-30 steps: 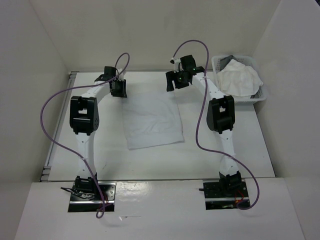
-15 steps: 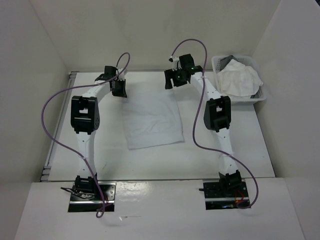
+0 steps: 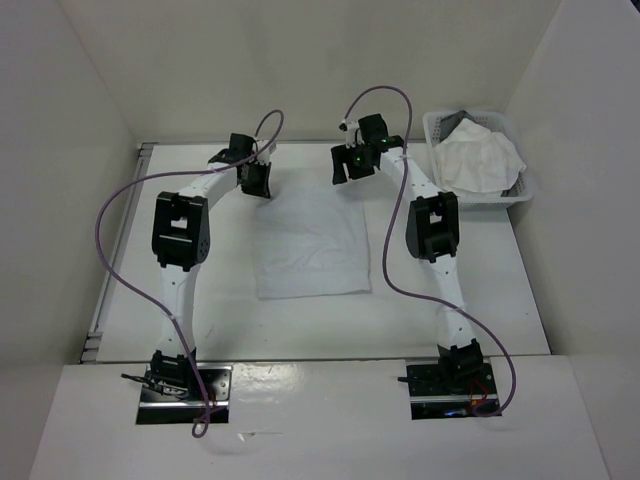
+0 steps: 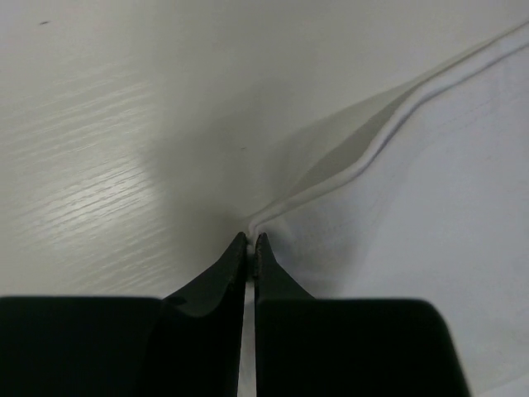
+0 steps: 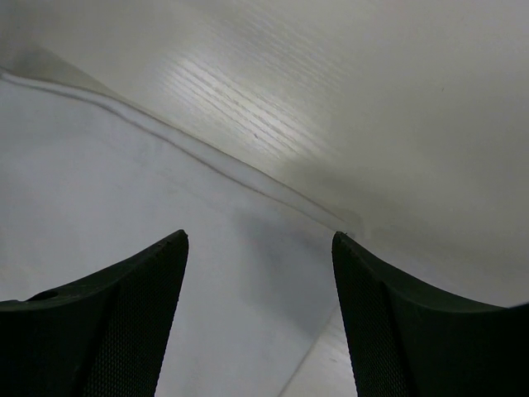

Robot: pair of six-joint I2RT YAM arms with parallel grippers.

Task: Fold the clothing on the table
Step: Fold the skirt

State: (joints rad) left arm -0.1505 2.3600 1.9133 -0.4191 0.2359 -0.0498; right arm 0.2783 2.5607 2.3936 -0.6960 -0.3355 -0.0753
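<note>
Item: clothing, flat at the middle of the table. Left claw: pinching its far-left corner, hem raised, likely to start the fold. Right claw: spread over the far-right corner, apparently poised to match.

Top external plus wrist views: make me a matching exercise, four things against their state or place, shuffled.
Things:
1 left gripper
2 right gripper
3 clothing
4 lattice basket

States:
a open, above the clothing's far edge
b holding crumpled white fabric
c spread out, mostly flat
d shut on the clothing's corner

Pairs: 1-d, 2-a, 3-c, 4-b
</note>
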